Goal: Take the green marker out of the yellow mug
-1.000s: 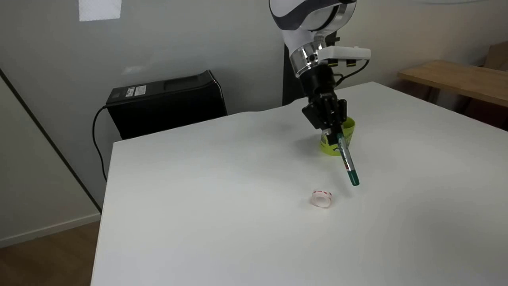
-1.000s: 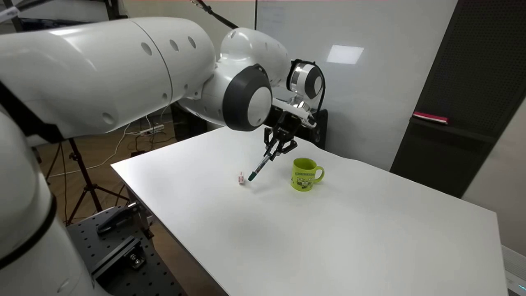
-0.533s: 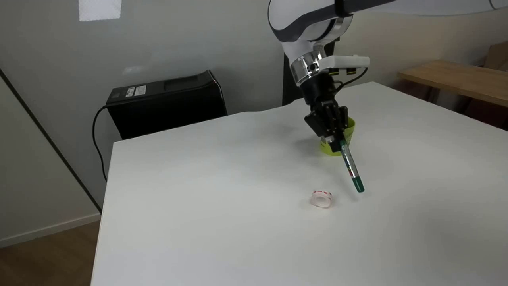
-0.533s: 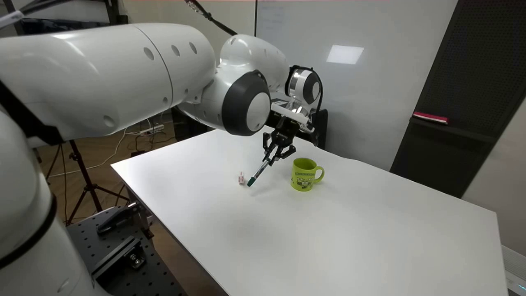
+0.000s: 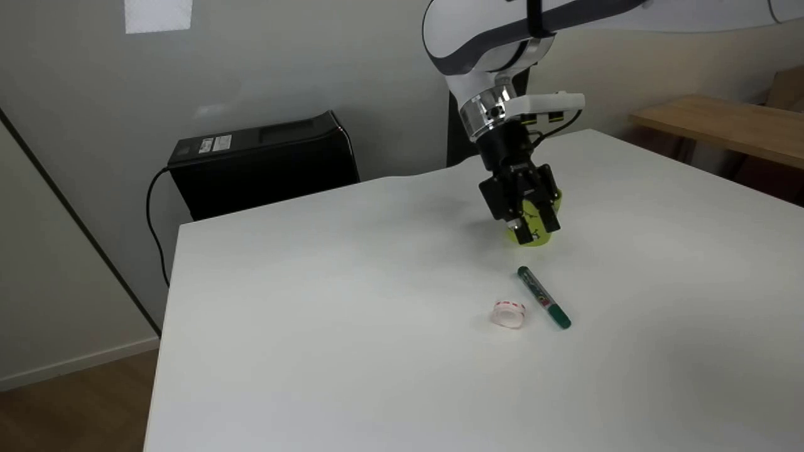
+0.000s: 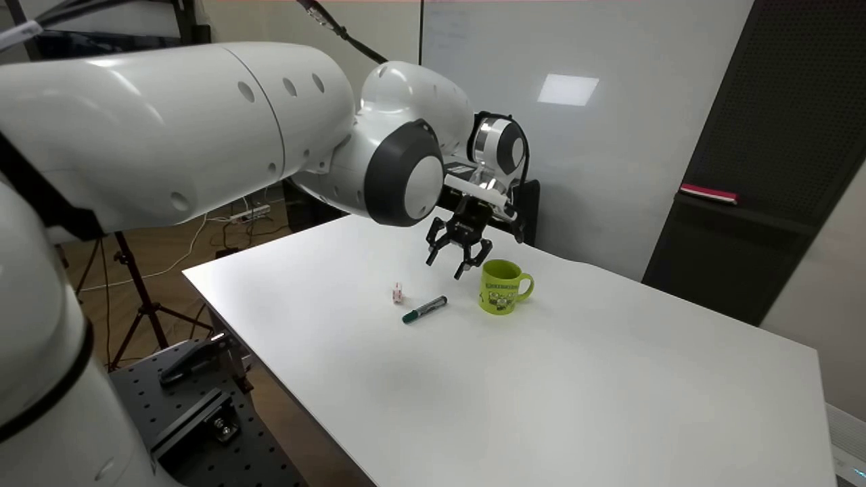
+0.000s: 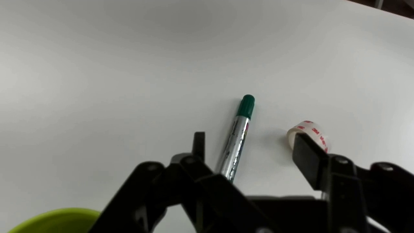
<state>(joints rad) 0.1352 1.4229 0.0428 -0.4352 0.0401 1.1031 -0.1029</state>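
Observation:
The green marker (image 5: 544, 297) lies flat on the white table, silver-bodied with dark green ends. In an exterior view the yellow mug (image 6: 498, 291) stands upright to the right of the marker (image 6: 424, 310), apart from it. My gripper (image 6: 444, 268) hangs above the table between marker and mug, jaws spread and nothing held. From the wrist, the marker (image 7: 230, 149) shows below and between the parted fingers, its near end hidden by a finger. Only the mug's rim (image 7: 61, 215) shows at bottom left there. In an exterior view the gripper (image 5: 539, 233) partly covers the mug (image 5: 534, 220).
A small whitish tape roll with red print (image 5: 516, 308) sits close beside the marker. The white table (image 6: 575, 379) has its near edge by a dark perforated plate (image 6: 223, 446). A black box-like device (image 5: 264, 163) stands behind the table, against the wall.
The gripper came down a little with the marker, then opened. The marker dropped from the jaws and now rests on the table. Mug and tape roll stayed put.

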